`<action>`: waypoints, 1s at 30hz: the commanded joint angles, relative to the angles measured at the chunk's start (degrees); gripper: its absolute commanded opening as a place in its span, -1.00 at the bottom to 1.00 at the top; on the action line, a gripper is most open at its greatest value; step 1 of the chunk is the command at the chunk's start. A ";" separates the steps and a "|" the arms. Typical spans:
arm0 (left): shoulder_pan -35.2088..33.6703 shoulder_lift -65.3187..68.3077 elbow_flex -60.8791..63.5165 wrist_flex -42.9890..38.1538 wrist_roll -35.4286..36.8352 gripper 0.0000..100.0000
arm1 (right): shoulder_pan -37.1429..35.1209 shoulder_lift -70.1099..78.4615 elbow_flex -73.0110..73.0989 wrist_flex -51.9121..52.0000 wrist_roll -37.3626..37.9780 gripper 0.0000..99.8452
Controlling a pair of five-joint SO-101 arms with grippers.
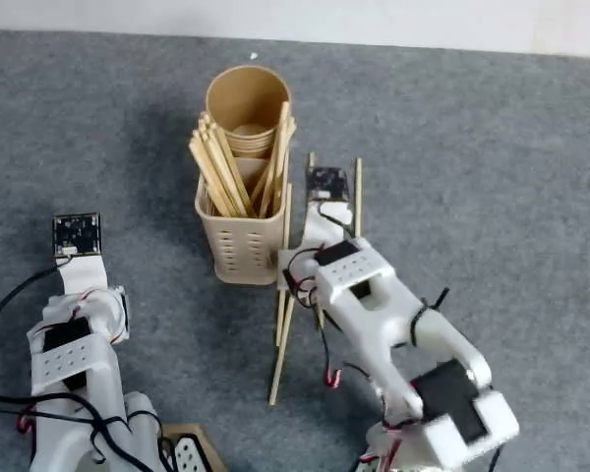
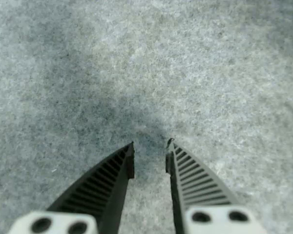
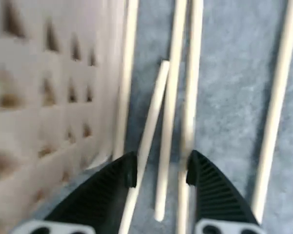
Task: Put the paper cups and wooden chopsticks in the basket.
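Note:
A beige perforated basket stands upright at the table's middle. It holds stacked brown paper cups and several wooden chopsticks. More chopsticks lie loose on the carpet along the basket's right side, and one lies farther right. My right gripper is low beside the basket wall, open, with three loose chopsticks running between its fingers. One chopstick lies apart outside them. My left gripper is at the left over bare carpet, open and holding nothing.
Grey carpet covers the table, with free room to the right and far left. The left arm stays near the front left edge. A wooden-edged object shows at the bottom by its base.

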 commanded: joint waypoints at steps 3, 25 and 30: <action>0.75 -0.84 -0.40 -0.70 -0.44 -0.72 | 3.56 2.95 -1.10 -0.48 3.78 -0.65; 0.75 -0.84 -0.40 -0.70 -0.44 -0.72 | 20.18 -4.62 -4.09 -0.66 7.56 -0.99; 0.75 -0.84 -0.40 -0.70 -0.44 -0.72 | 26.95 -15.08 -4.62 -0.66 8.35 -0.99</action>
